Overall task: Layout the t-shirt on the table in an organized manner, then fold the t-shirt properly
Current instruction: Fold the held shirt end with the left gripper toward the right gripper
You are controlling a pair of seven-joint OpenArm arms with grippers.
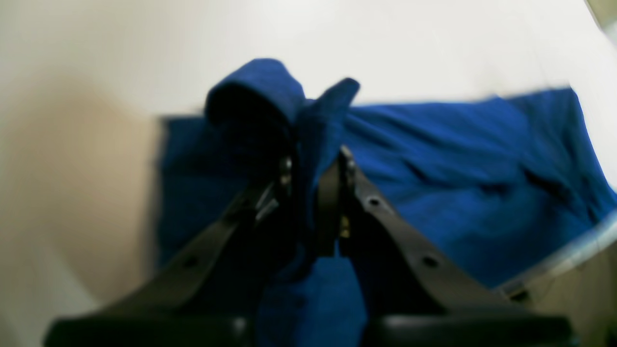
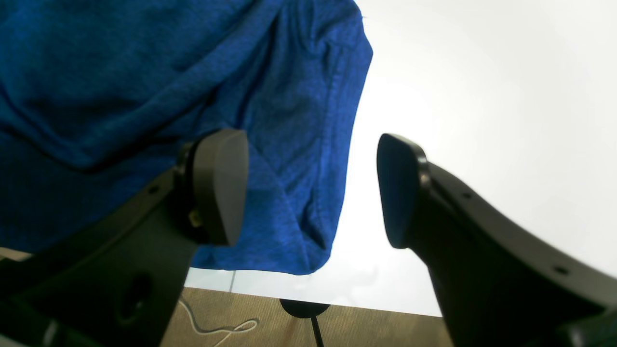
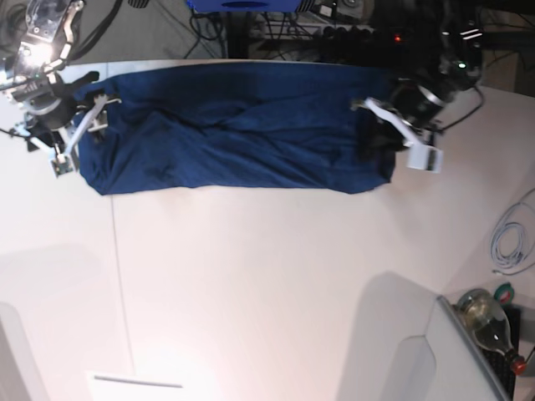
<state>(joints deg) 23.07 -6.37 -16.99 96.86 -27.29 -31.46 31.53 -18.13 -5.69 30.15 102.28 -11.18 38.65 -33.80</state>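
A: Where's the t-shirt (image 3: 242,129)?
B: Spread in a long band along the far side of the table (image 3: 276,276).
A: And the left end effector (image 1: 313,168)?
B: Pinching a raised fold of it at the right end.
A: The right end effector (image 2: 311,188)?
B: Jaws spread, at the shirt's left edge, gripping nothing.

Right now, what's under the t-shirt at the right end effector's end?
The white table shows beside and below the t-shirt hem there. The open right end effector straddles that edge. Whatever lies beneath the cloth itself is covered.
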